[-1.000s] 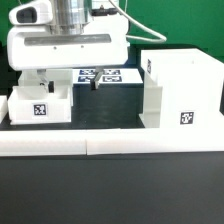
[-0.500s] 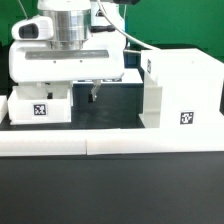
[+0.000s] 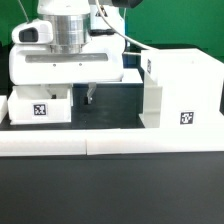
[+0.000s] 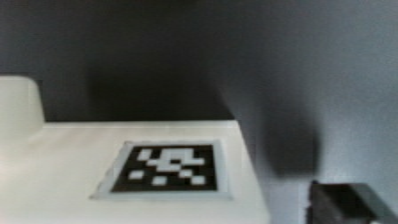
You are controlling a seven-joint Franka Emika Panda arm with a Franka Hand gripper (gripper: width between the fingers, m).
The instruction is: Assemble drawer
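Observation:
The drawer's tall open-fronted box housing (image 3: 180, 90) stands at the exterior view's right, with a tag on its front. A shallow white tray (image 3: 40, 106) with a tag sits at the left. My gripper (image 3: 88, 96) hangs low over the tray's right wall, one finger on each side of it, holding nothing. The wrist view shows a flat white tagged surface (image 4: 169, 165) below and one dark fingertip (image 4: 356, 205) far to one side, so the jaws stand apart. I cannot tell which part that surface belongs to. The second tray is hidden.
The long low white border wall (image 3: 110, 146) runs across the front of the table. My large white hand body (image 3: 65, 62) hides what lies behind it. Dark table (image 3: 115, 105) shows between the tray and the housing.
My hand has moved a little lower. It now hides the tagged white piece that showed behind it one second ago.

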